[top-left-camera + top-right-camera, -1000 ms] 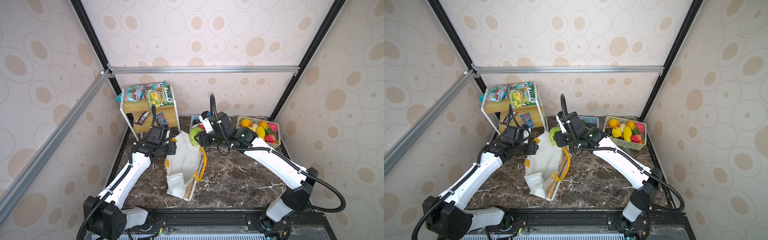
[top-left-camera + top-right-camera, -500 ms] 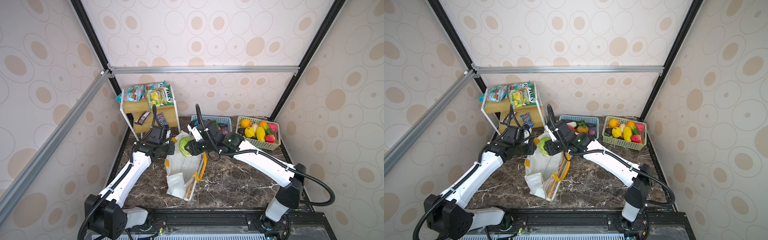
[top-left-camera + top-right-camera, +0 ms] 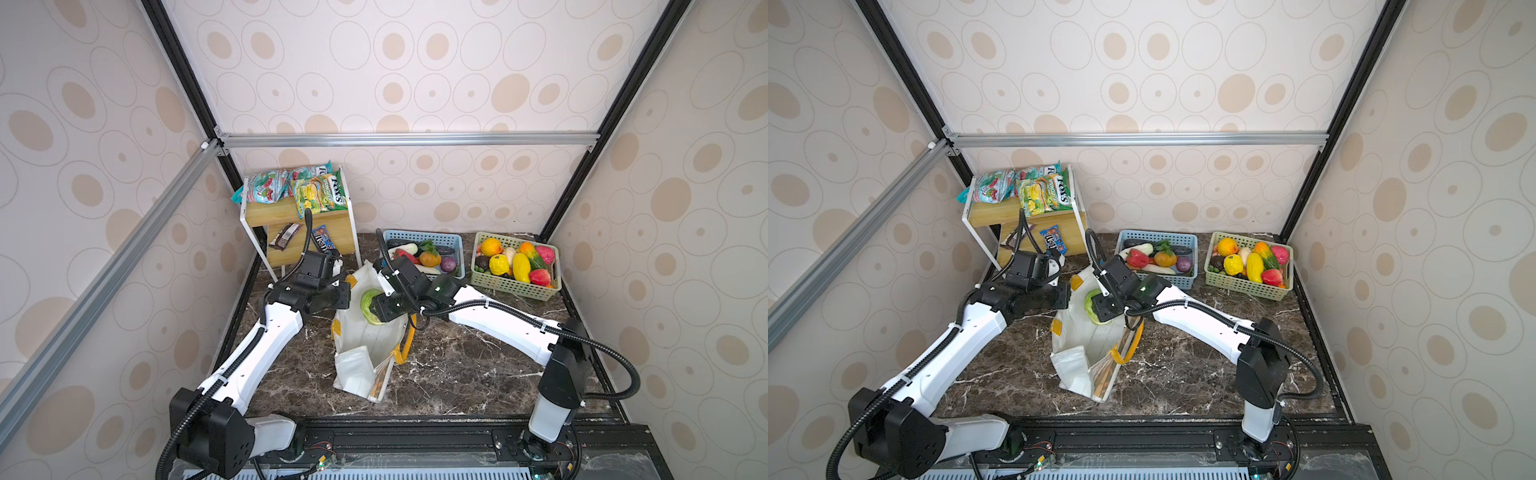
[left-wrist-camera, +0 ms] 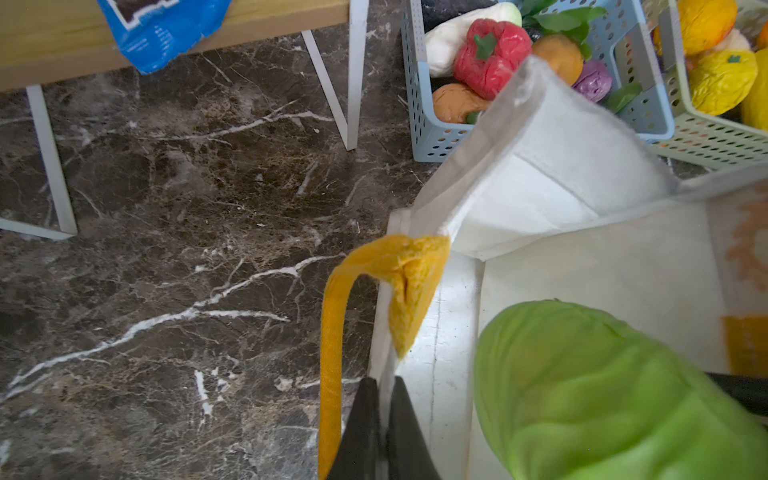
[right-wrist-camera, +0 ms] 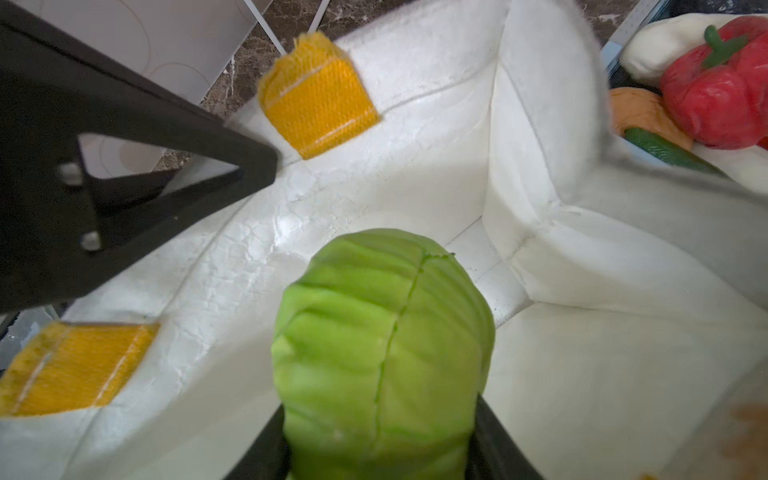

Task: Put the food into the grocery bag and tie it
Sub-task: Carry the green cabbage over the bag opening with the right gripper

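While the left gripper [image 4: 385, 388] is clenched on the left rim of the grocery bag [image 3: 376, 345], with a fold of white cloth pinched between its closed fingers just beside the yellow handle [image 4: 332, 332], the right gripper [image 3: 384, 309] grasps a green cabbage [image 5: 382, 332] and holds it over the open mouth of the bag. The bag lies in the middle of the table [image 3: 457, 374], its mouth facing up. The pinch lifts the left rim, so the pale lining shows. In the right wrist view the cabbage hangs above that lining and no other food shows inside, though the deep end of the bag is hidden.

The task looks to be under way. The cabbage seems to be the first item on its way in, and it is not yet let go. At the far side, the blue basket [image 3: 424, 234] just behind the bag holds a red pepper, an orange round piece, a purple one and white ones. The green basket [image 3: 515, 286] at the far right is full of yellow, orange and red fruit. A blue candy packet [image 3: 322, 237] leans on the shelf [image 3: 291, 208] at the far left. What is left, then, is dropping the cabbage and tying the bag.
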You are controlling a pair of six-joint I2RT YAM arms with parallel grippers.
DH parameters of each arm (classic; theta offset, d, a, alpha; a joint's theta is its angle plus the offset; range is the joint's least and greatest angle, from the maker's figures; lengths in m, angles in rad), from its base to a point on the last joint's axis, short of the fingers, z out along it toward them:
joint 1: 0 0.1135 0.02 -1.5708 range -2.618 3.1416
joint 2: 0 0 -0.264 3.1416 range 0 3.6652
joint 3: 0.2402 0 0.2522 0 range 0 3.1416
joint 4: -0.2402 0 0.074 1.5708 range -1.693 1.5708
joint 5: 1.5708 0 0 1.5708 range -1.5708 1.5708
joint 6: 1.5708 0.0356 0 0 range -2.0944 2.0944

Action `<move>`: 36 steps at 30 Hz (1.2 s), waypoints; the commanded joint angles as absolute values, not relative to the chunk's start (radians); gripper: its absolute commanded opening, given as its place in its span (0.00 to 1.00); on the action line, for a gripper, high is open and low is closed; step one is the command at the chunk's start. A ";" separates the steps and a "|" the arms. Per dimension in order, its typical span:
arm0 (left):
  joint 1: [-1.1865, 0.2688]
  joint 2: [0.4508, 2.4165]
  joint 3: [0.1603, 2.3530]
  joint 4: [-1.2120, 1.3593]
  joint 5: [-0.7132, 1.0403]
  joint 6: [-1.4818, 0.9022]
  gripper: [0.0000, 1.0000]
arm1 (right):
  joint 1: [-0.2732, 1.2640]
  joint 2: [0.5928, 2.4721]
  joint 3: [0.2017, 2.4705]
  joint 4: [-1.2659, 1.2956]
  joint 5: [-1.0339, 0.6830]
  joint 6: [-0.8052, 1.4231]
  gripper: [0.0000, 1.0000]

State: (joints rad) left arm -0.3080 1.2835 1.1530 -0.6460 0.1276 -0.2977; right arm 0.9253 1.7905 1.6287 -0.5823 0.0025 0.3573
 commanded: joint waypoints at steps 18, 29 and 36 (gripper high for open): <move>-0.299 1.202 1.167 -0.619 0.381 -0.344 0.00 | 0.929 1.960 1.671 -0.731 0.221 0.293 0.51; -0.299 1.157 1.121 -0.582 0.438 -0.388 0.00 | 0.885 2.031 1.647 -0.652 0.256 0.448 0.51; -0.298 1.130 1.089 -0.558 0.457 -0.421 0.00 | 0.845 2.063 1.608 -0.594 0.286 0.584 0.54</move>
State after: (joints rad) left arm -0.3077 1.1698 1.0893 -0.5869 0.4267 -0.3931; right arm 0.8730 2.0224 1.6302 -0.5983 0.2314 0.4820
